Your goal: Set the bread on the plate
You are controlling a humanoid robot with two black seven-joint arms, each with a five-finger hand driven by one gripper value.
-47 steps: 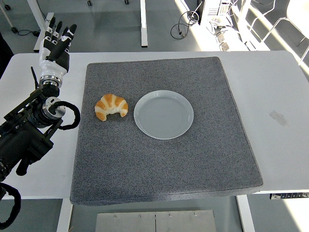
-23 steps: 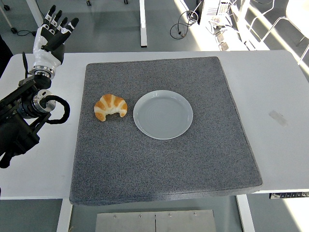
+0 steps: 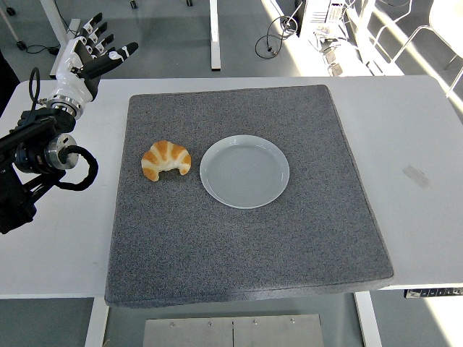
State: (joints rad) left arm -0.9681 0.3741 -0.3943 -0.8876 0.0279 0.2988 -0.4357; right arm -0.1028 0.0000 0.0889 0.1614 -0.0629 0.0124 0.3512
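A croissant-shaped bread [image 3: 166, 160] lies on the grey mat [image 3: 246, 238] that covers most of the white worktop [image 3: 419, 144], with the pale round plate [image 3: 244, 171] as the handiest marker: the bread sits just to the left of the plate, apart from its rim by a narrow strip of mat, its curved back turned away from the near edge and its two tips pointing toward that edge. The plate itself rests near the middle of the mat and holds nothing. The left hand [image 3: 85, 61] is up at the far left corner of the worktop, well beyond and to the left of the plate, off the mat altogether; its fingers [image 3: 108, 45] are spread wide and grip nothing (the black-tipped digits fan out toward the right and away from the robot). The bread is well apart from that hand, lying nearer the robot and to the right of it, between hand and plate in left-to-right order. The black forearm [image 3: 36, 155] comes in from the left edge over bare worktop beside the mat.
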